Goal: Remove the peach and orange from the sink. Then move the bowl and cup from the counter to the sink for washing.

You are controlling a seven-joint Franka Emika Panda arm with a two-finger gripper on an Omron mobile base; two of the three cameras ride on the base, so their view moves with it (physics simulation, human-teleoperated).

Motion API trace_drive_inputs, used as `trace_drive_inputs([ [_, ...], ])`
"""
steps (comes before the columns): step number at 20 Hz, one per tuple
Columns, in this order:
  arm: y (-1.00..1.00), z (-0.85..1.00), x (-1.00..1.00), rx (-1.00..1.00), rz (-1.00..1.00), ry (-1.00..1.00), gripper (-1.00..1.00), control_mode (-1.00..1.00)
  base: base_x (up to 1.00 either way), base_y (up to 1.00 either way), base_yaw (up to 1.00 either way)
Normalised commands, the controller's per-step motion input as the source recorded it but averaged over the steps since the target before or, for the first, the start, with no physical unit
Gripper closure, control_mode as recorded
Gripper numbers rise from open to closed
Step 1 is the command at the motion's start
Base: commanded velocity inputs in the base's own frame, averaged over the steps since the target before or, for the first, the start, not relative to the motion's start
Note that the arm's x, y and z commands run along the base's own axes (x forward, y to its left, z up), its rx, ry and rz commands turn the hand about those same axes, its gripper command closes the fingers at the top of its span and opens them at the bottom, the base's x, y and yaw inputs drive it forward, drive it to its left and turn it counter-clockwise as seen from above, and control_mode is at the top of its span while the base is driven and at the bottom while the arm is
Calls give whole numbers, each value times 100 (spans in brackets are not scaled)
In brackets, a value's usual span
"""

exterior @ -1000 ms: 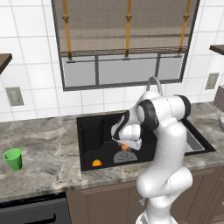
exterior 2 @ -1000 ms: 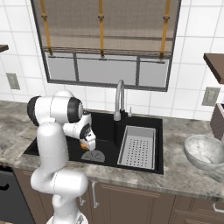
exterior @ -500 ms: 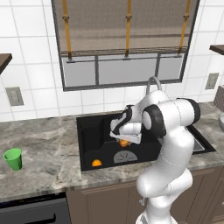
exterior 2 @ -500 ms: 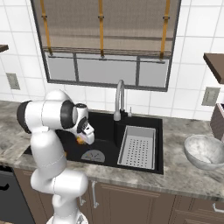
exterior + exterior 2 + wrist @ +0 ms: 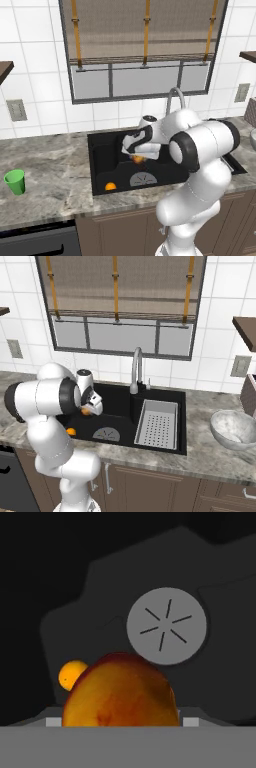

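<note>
Peach (image 5: 120, 692): mottled orange-red, close to the hand camera, seated between the gripper (image 5: 138, 158) jaws. Jaws stand wide and are clamped on the peach. In the left base view the peach (image 5: 138, 159) shows as a small orange patch under the white hand, above the sink (image 5: 102, 150) floor, not resting on it. Right base view: same fruit (image 5: 86, 411) at the hand (image 5: 88, 409), over the left part of the basin (image 5: 120, 401).

Orange (image 5: 110, 186): plain bright ball on the sink floor near the front left corner, well apart from the held peach. Also seen in the hand view (image 5: 71, 674), just beyond the peach, beside the grey drain plate (image 5: 166, 626) with its radial slits.

Cup (image 5: 15, 181): green, upright on the marble counter (image 5: 50, 170), left of the sink, near the front edge.

Bowl (image 5: 234, 428): whitish-grey, on the counter right of the sink, upright.

Faucet (image 5: 135, 370): curved, silver, behind the basin. Grey perforated rack (image 5: 157, 423) occupies the right part of the sink.

No readable writing, labels or brands on any item.
</note>
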Motion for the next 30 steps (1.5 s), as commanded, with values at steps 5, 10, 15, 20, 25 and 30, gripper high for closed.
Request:
trace_drive_inputs([
  [5, 23, 38, -13, 0, 7, -10, 100, -100, 0, 0, 0],
  [10, 25, 34, -17, 0, 6, -8, 100, -100, 0, 0, 0],
  [15, 28, 35, -18, 0, 8, -3, 100, -100, 0, 0, 0],
  [20, 31, 36, -16, 0, 10, -4, 100, -100, 0, 0, 0],
  [25, 34, 29, -13, 0, 9, -13, 100, -100, 0, 0, 0],
  [30, 40, 22, -9, -1, 6, -17, 100, -100, 0, 0, 0],
])
